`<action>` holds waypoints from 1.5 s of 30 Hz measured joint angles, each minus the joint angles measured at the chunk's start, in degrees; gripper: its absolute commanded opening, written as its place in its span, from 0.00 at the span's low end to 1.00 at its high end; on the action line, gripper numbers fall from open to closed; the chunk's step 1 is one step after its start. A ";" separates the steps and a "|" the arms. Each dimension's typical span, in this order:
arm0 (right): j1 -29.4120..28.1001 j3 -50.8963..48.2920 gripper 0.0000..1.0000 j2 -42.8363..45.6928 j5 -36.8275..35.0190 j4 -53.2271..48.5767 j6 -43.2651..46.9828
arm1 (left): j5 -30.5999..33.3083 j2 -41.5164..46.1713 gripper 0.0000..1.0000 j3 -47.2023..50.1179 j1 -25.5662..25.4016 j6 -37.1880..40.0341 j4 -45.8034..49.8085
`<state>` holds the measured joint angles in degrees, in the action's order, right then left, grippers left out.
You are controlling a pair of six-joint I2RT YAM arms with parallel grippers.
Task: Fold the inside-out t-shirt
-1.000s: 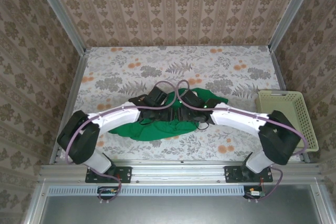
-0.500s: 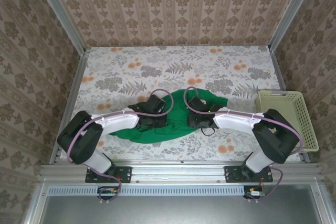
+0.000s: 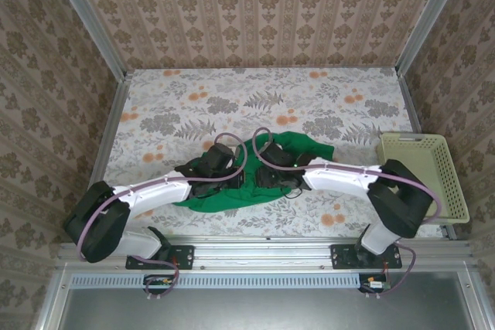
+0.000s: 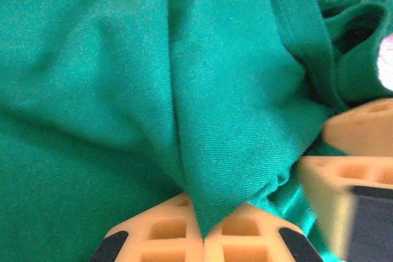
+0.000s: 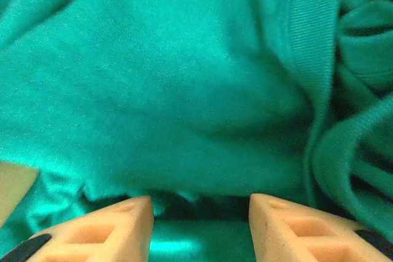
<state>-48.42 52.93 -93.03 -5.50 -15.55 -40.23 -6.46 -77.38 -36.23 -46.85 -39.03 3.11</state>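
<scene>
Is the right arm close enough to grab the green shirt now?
Probably yes. The right pincer is open and sits right at the t-shirt, with nothing between them to block it.

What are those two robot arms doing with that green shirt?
They are working on folding the green t-shirt, which lies bunched up on the flowery table. Both arms reach in over its middle. The left end effector is shut, pinching a fold of the cloth. The right end effector is open, its fingers apart right at the cloth. The shirt is crumpled, not folded yet.
</scene>
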 measured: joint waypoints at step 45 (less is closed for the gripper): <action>0.81 -12.39 0.00 17.75 -8.94 1.97 2.05 | -1.60 -3.30 0.17 -8.59 11.32 7.48 7.28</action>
<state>-47.62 40.53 -75.29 -14.44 -13.58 -38.17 -8.05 -80.68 -44.82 -35.53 -31.55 10.39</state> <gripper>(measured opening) 0.065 0.086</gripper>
